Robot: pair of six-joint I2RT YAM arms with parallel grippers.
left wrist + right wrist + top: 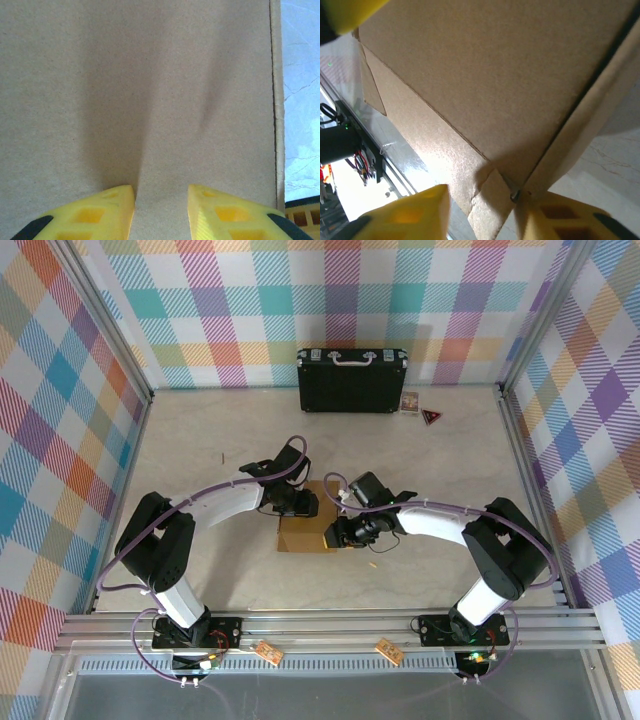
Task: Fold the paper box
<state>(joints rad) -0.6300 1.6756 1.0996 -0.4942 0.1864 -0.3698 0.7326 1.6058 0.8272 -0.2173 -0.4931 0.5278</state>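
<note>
Cardboard box (495, 75) corner sits inside the right gripper (485, 200), jaws part-open, unclamped. Left gripper (161, 192), narrowly open, faces flat panel dead ahead. Right's better placed.

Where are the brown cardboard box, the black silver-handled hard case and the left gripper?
brown cardboard box (303, 536): top external view, near panel.
black hard case (350, 382): top external view, front face.
left gripper (160, 190): left wrist view, between fingertips.

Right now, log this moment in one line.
left gripper: open, facing paper box panel | right gripper: open, at its corner flap
</note>
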